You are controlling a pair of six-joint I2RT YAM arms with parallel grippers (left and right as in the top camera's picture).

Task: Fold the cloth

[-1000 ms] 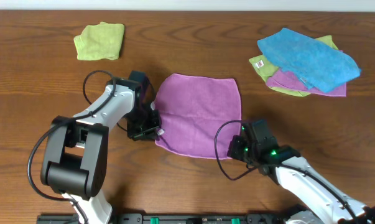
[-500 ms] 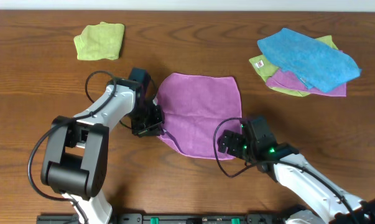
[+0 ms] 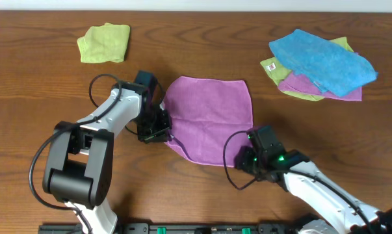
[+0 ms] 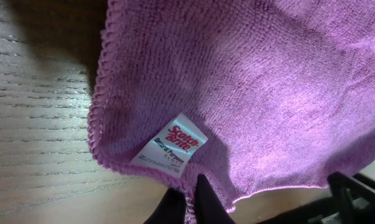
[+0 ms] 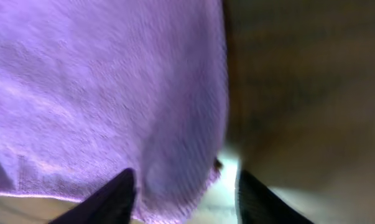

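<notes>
Overhead: left gripper pressed together on the nine-o'clock edge of the cloth, spread flat mid-table; right gripper at its five-o'clock corner; bare table around.
Left wrist: pinching the hem just beside the white tag; wood at nine o'clock.
Right wrist: blurred; fingers spread, cloth corner between them, unclamped.

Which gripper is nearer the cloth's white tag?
Left. The left gripper pinches the cloth edge right beside the white tag; the right gripper is at the opposite near corner.
</notes>
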